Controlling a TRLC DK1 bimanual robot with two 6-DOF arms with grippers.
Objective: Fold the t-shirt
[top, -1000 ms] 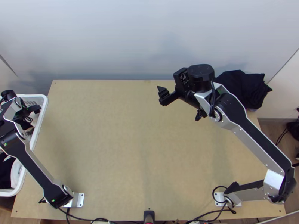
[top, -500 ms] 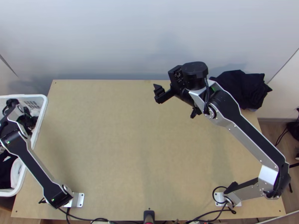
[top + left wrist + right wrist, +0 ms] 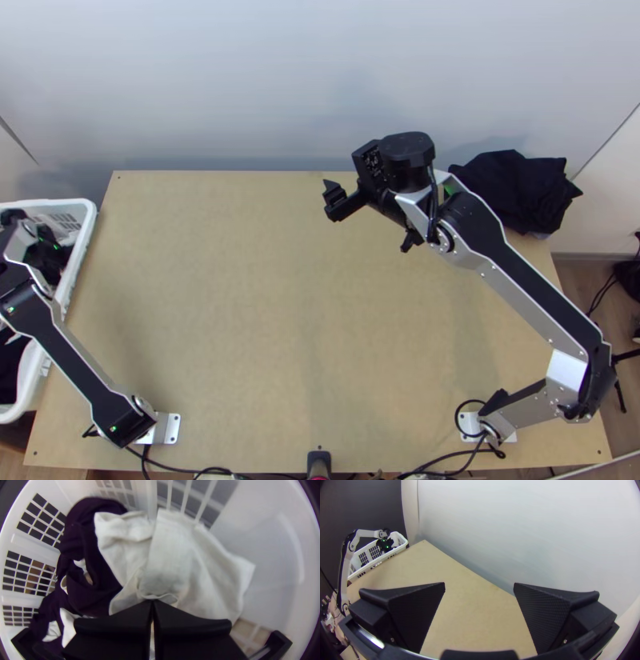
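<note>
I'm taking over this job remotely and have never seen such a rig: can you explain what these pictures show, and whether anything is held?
You are looking at two robot arms, left and right, based at the near edge of a wooden table. The top view looks steeply down on it; each wrist view comes from a camera on that arm's wrist.

A black cloth pile lies bunched at the table's far right corner. Beside the left edge is a white basket with white cloth and dark cloth inside.

The left gripper is in the basket, fingers together against the white cloth; I cannot tell whether they pinch it. The right gripper is open above the table, with nothing between its fingers.
</note>
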